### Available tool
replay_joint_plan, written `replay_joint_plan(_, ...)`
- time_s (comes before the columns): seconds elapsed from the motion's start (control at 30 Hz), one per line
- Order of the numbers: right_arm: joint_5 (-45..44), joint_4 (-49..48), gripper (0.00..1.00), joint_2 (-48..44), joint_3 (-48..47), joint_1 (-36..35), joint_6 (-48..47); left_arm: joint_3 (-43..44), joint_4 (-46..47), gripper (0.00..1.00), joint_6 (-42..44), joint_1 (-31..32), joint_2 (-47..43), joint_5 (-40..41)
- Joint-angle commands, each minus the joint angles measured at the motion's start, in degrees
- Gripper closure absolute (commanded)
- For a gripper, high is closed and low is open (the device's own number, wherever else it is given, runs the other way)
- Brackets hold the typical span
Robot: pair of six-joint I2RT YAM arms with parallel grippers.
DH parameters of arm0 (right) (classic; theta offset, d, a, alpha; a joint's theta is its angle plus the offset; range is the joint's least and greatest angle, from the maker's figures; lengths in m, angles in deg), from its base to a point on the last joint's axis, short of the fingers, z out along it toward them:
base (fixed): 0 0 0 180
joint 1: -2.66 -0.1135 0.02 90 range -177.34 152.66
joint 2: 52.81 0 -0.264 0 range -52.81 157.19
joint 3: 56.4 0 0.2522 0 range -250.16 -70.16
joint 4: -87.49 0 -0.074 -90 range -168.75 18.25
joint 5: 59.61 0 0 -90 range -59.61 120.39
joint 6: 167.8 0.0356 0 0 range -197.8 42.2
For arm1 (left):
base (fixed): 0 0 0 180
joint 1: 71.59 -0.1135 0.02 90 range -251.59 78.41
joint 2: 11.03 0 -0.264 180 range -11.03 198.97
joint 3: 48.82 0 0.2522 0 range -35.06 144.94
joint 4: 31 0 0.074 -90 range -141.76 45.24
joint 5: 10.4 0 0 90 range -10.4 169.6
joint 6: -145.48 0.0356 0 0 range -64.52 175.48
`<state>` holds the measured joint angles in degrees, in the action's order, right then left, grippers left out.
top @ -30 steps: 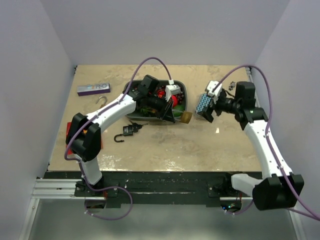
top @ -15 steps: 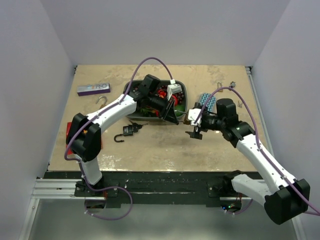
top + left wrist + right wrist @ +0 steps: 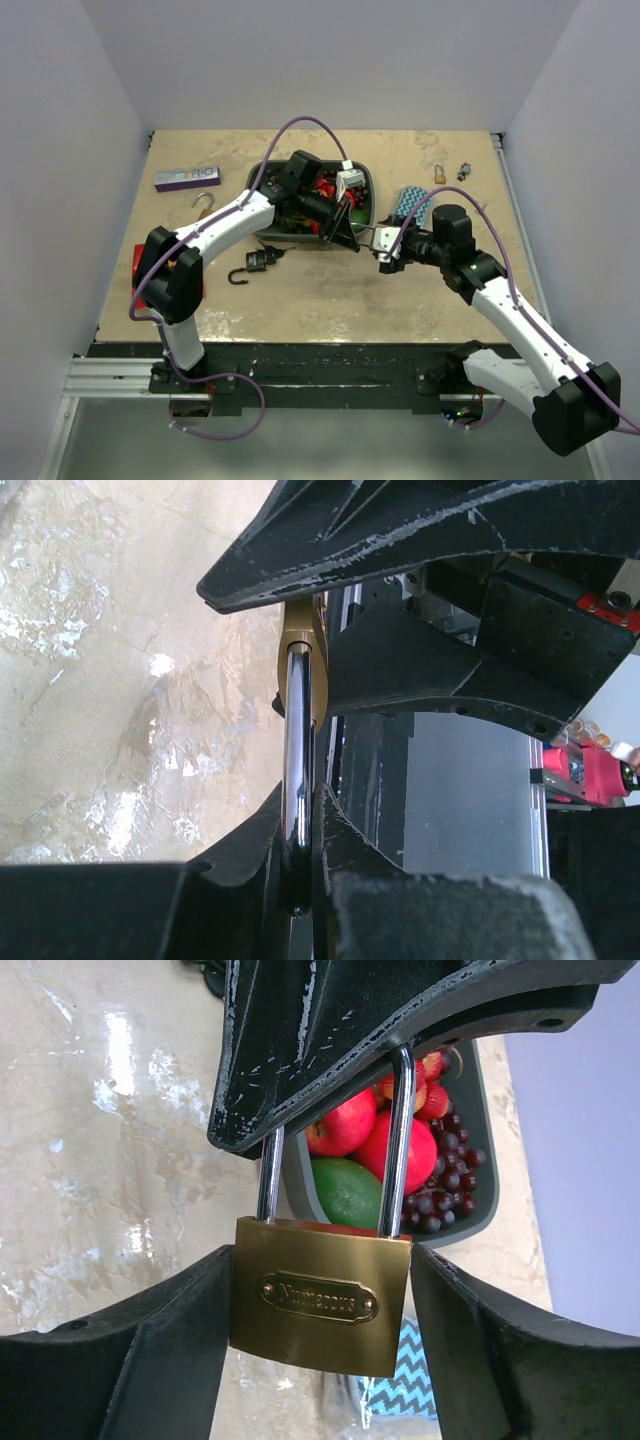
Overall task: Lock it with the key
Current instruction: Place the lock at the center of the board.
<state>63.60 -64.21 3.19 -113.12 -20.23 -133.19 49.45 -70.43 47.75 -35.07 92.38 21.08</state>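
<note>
1. Currently, the brass padlock (image 3: pixel 320 1300) hangs in the air between the two arms, just in front of the near right corner of the grey bin (image 3: pixel 483 1150).
2. The left gripper (image 3: pixel 298 825) is closed tight on the padlock's chrome shackle (image 3: pixel 297 720), which is pinched between its two black fingers.
3. The right gripper (image 3: pixel 322 1290) is still closing about the padlock's body, with one finger beside each narrow side and not yet gripping it.
4. The padlock's nameplate faces the right wrist camera, and both legs of the shackle are seated in the body.
5. Inside the bin lie red apples (image 3: pixel 345 1125), a green fruit (image 3: pixel 345 1192) and dark grapes (image 3: pixel 445 1185).
6. A black padlock (image 3: pixel 258 261) with its shackle swung open rests on the table (image 3: pixel 320 290), well to the left of the grippers.
7. A chevron-patterned box (image 3: pixel 412 204) lies just behind the right arm.
8. I cannot make out a key in either gripper.
</note>
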Motion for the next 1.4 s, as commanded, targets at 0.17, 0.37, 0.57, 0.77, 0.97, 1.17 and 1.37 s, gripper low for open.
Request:
replay_joint_plan(0.17, -1.39, -3.91, 0.38, -3.27, 1.74, -0.57, -2.70, 0.66, 5.37, 1.00, -3.43, 0.23, -0.41, -5.20)
replay_joint_plan(0.37, -1.66, -4.96, 0.80, -3.01, 1.04, -1.10, -1.04, 0.31, 6.07, 1.00, -4.05, 0.14, -0.32, -5.02)
replay_joint_plan(0.57, -4.46, -2.25, 1.00, -0.12, -3.09, -0.92, 5.81, -1.19, 7.29, 0.52, -3.70, -1.00, -2.51, -2.74)
replay_joint_plan(0.77, -2.99, 1.71, 1.00, 4.88, -8.01, 9.25, 17.76, -10.06, 23.62, 0.01, -10.55, -7.76, -11.81, 2.08)
replay_joint_plan(0.97, -5.42, 3.56, 1.00, 12.71, -13.20, 26.05, 32.26, -6.20, 15.93, 0.01, -1.51, -12.42, -15.17, 12.28)
replay_joint_plan(1.17, -17.64, 5.93, 1.00, 24.92, -17.24, 32.64, 43.61, -8.13, 15.55, 0.01, -2.03, -18.66, -17.63, 11.77)
replay_joint_plan(1.37, -20.73, 1.02, 1.00, 34.15, -19.62, 35.55, 46.70, -13.58, 19.25, 0.01, -3.79, -23.24, -21.85, 10.89)
